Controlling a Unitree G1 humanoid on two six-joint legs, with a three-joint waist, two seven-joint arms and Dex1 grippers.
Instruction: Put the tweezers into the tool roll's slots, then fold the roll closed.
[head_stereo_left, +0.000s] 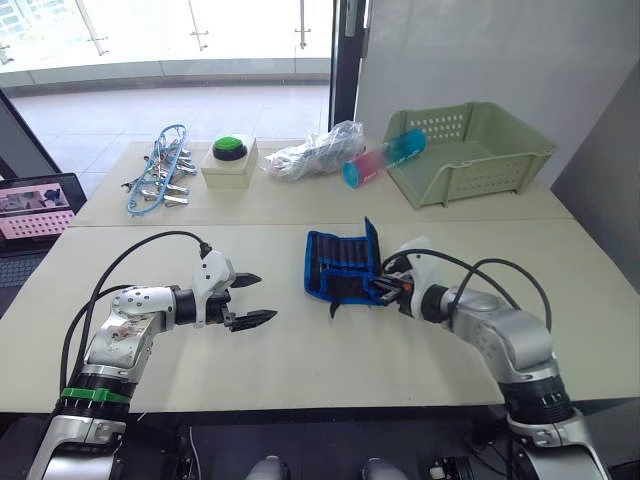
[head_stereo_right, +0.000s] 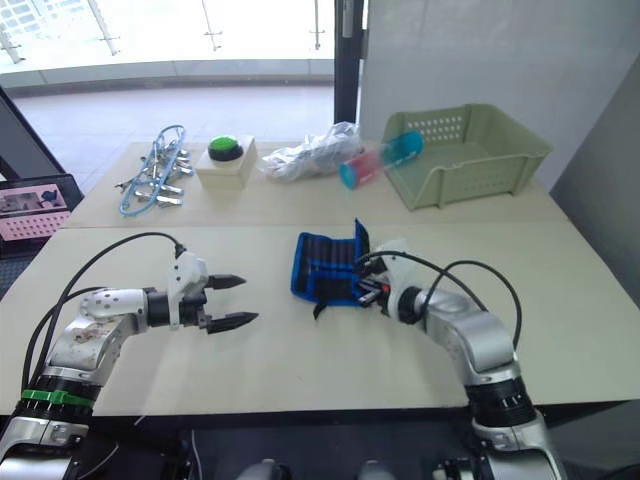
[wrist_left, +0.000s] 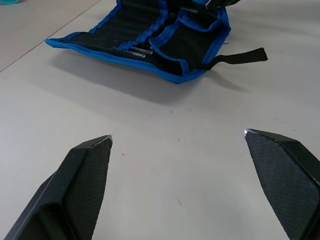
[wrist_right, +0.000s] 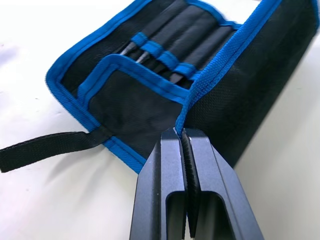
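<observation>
The tool roll (head_stereo_left: 340, 265) is lying in the middle of the near table (head_stereo_left: 300, 350), with the tweezers (wrist_right: 165, 60) sitting in its slots (wrist_right: 185, 42). The right gripper (wrist_right: 182, 137) is pinching the roll's blue right edge and lifting that flap up, so folding looks underway. The left gripper (head_stereo_left: 250, 300) is waiting open to the roll's left; next, the flap probably needs swinging leftward over the tweezers.

A lab-like test room in an office building is suggested: two plain pale tables (head_stereo_left: 300, 370) are pushed together beside floor-to-ceiling glazing (head_stereo_left: 190, 30) with a railed balcony, a boxed green push-button (head_stereo_left: 229, 150) is set out, and a laptop screen (head_stereo_left: 38, 205) is seen at the side.
</observation>
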